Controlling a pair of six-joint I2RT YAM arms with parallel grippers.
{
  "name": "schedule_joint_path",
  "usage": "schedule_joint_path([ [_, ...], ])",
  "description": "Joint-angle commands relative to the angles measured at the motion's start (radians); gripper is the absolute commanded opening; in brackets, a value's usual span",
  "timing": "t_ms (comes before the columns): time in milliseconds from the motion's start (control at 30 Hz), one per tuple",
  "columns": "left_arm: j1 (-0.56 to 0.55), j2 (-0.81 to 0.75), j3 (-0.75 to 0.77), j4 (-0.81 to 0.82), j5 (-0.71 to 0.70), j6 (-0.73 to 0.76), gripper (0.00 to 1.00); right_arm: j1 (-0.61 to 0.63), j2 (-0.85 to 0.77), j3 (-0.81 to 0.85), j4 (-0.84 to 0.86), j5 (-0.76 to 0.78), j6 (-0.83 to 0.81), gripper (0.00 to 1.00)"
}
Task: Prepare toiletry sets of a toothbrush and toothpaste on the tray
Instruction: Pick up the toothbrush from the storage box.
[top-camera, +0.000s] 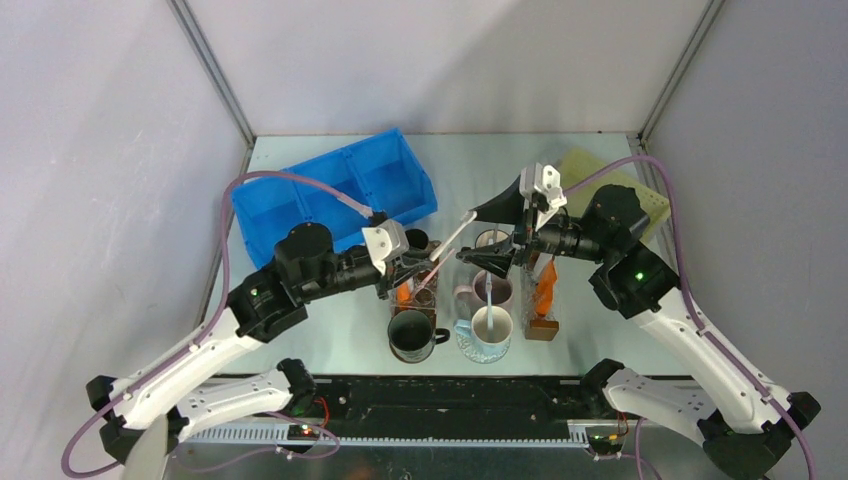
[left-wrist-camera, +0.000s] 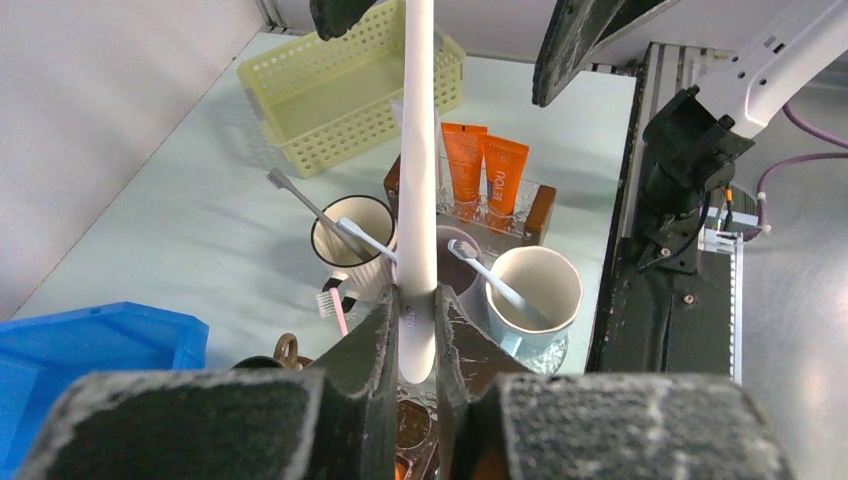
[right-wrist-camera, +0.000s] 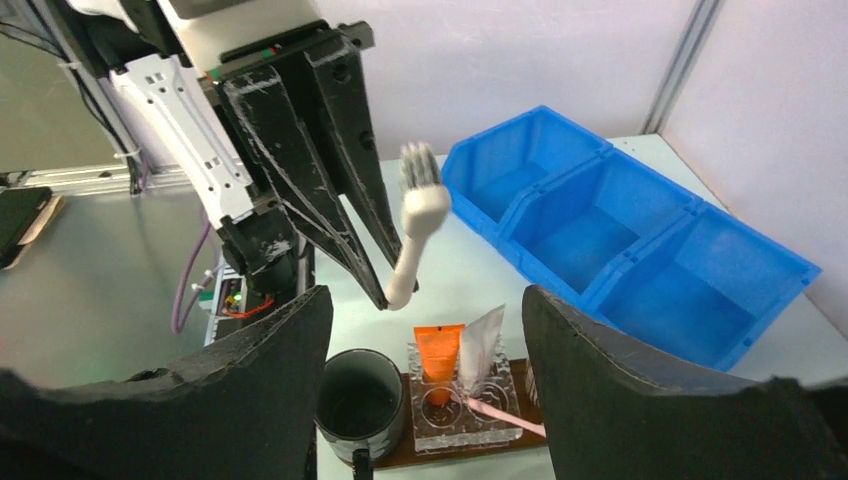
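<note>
1. Table (top-camera: 350, 345): pale green top, with both arms reaching in over its middle.
2. Blue bin (top-camera: 335, 195): three compartments, back left, set at an angle.
3. Yellow basket (top-camera: 578, 165): back right, partly hidden behind the right arm.
4. Left gripper (top-camera: 408, 268): clenched on the handle end of a white toothbrush (top-camera: 450, 238), which it holds in the air above the mugs. The handle slants up toward the right gripper, bristle end farthest from the left fingers.
5. Right gripper (top-camera: 470, 234): jaws spread, one on each side of the toothbrush head. The right wrist view shows a gap on both sides, so it grips nothing.
6. Mugs (top-camera: 490, 333): clustered mid-table toward the near edge. Black one front left, light blue front right, pinkish and white behind.
7. Clear boxes (top-camera: 545, 300): one just right of the mugs, one on the left behind the black mug.
8. Toothpaste tubes (left-wrist-camera: 463, 160): two orange ones upright in the right box. The left box has one orange and one white.
9. Spare brushes (left-wrist-camera: 490, 275): a white one leans in the light blue mug, a grey one in the white mug, and a pink one lies across the left box.
</note>
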Motion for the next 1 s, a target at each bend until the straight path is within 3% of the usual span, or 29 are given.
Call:
schedule_joint_path([
  [0, -0.016, 0.010, 0.046, -0.023, 0.021, 0.054, 0.00, 0.010, -0.004, 0.045, 0.066, -0.079, 0.003, 0.70],
  [267, -0.034, 0.034, 0.068, -0.061, 0.038, 0.079, 0.00, 0.010, -0.008, 0.045, 0.086, -0.109, 0.018, 0.55],
  [400, -0.038, 0.038, 0.071, -0.070, 0.034, 0.089, 0.00, 0.009, -0.005, 0.046, 0.075, -0.115, 0.020, 0.36],
  [567, -0.039, 0.028, 0.066, -0.082, 0.017, 0.109, 0.00, 0.009, -0.006, 0.046, 0.019, -0.121, 0.010, 0.05],
  [633, -0.038, 0.021, 0.060, -0.083, 0.009, 0.118, 0.01, 0.009, -0.008, 0.045, -0.006, -0.117, 0.005, 0.00],
  [700, -0.040, 0.016, 0.054, -0.084, -0.001, 0.126, 0.11, 0.008, -0.013, 0.041, -0.019, -0.107, 0.001, 0.00],
  [733, -0.039, 0.014, 0.051, -0.088, -0.007, 0.128, 0.23, 0.008, -0.016, 0.038, -0.017, -0.094, 0.001, 0.00],
  [767, -0.039, 0.010, 0.051, -0.094, -0.024, 0.131, 0.29, 0.008, -0.024, 0.026, -0.011, -0.088, 0.000, 0.00],
  [833, -0.038, 0.003, 0.051, -0.105, -0.054, 0.134, 0.56, 0.007, -0.041, 0.000, 0.013, -0.049, 0.002, 0.00],
  [967, -0.038, -0.029, 0.047, -0.124, -0.174, 0.137, 0.86, -0.003, -0.083, -0.069, 0.075, 0.030, 0.019, 0.00],
])
